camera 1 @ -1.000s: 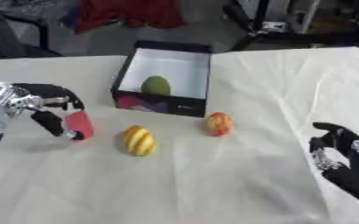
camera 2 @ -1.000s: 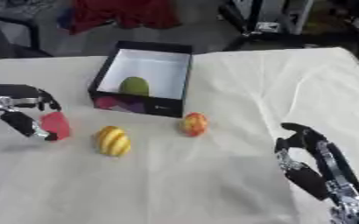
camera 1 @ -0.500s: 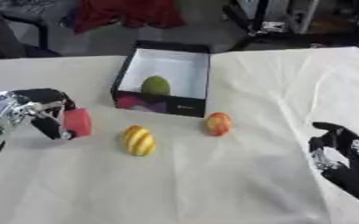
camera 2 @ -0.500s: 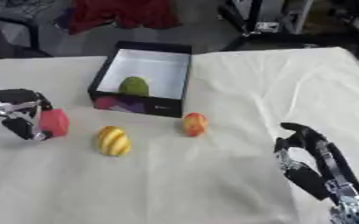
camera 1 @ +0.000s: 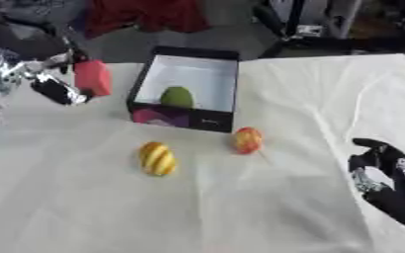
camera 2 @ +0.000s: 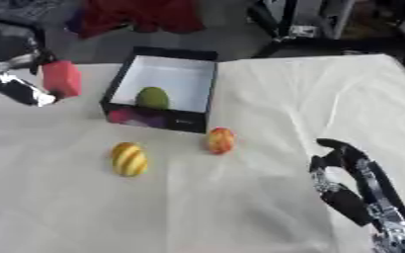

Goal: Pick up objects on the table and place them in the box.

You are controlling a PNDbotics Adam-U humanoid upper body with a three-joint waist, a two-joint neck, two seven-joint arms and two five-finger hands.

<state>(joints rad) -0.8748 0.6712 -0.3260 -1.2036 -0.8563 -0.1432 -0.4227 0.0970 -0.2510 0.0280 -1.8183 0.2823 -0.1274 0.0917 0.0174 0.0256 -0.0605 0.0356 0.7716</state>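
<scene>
1. While curled round a red block (camera 1: 93,77), the fingers (camera 1: 57,90) of the left hand (camera 1: 42,79) hold it in the air at the upper left of the frame, just left of the box (camera 1: 185,118) and not over it.
2. Right hand (camera 2: 354,185) sits at the lower right of the frame, fingers relaxed and partly bent, holding nothing.
3. Box: black outside, white inside, open top, upper centre of the frame. A green rounded object (camera 1: 178,96) lies inside it against the near wall.
4. On the counter (camera 1: 240,207), below the box: a yellow egg-shaped object with orange stripes (camera 1: 157,158), lower left of centre; a red-and-yellow rounded object (camera 1: 247,140) just right of the box's near corner. The two are apart from each other.
5. Counter is covered with a pale, creased cloth.
</scene>
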